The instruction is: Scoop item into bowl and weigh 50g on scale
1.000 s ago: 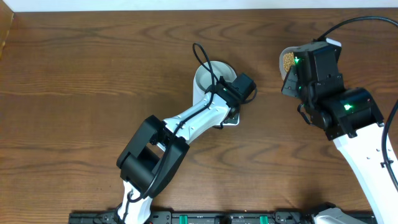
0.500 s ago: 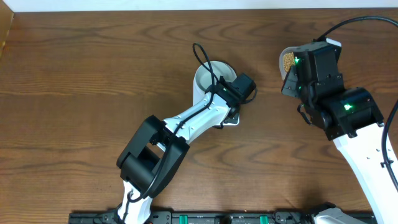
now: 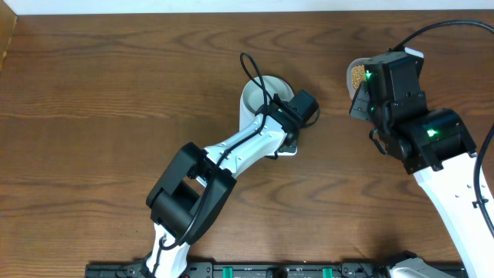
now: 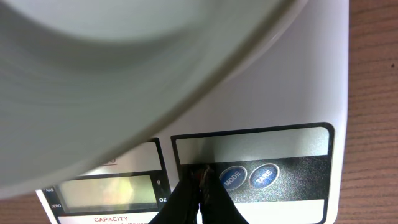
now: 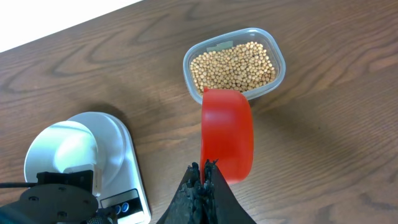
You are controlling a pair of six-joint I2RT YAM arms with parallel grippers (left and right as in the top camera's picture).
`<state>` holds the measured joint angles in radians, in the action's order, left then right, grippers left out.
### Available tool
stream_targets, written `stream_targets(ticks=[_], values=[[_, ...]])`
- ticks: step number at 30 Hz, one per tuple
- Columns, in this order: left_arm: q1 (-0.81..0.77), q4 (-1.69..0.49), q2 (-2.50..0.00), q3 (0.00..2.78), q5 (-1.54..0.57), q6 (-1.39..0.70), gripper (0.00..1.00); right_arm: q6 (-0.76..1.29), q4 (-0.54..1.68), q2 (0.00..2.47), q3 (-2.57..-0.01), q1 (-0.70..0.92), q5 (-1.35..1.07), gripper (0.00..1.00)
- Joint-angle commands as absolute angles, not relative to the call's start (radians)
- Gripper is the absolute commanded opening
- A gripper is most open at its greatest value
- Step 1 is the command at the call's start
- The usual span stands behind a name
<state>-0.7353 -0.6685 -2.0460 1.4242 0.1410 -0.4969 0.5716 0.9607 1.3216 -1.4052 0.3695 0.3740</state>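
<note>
In the left wrist view my left gripper (image 4: 202,175) is shut, its tips resting on the scale (image 4: 292,81) at the dark panel just left of the blue MODE button (image 4: 232,178). The pale bowl (image 4: 124,68) sits on the scale and looks empty from the right wrist view, bowl (image 5: 68,146). My right gripper (image 5: 204,169) is shut on a red scoop (image 5: 227,134), which hangs over the table just in front of the beans (image 5: 233,62). Overhead, the bowl (image 3: 258,96) lies under the left arm and the beans (image 3: 357,75) show beside the right arm.
The beans fill a clear plastic tub (image 5: 281,74) to the right of the scale. The blue MODE button (image 4: 263,175) and the grey display (image 4: 106,193) flank the left fingertips. The bare wooden table (image 3: 116,116) spreads to the left.
</note>
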Motion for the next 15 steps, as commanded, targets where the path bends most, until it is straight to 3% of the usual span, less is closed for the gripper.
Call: stream_targets(ticks=[1, 15], values=[[-0.734, -0.664, -2.082, 1.439, 0.151, -0.487, 0.07, 0.559, 0.961, 1.322, -1.423, 0.359, 0.383, 0.01], [-0.733, -0.690, -2.095, 1.438, 0.150, -0.491, 0.07, 0.553, 0.961, 1.322, -1.423, 0.359, 0.390, 0.01]])
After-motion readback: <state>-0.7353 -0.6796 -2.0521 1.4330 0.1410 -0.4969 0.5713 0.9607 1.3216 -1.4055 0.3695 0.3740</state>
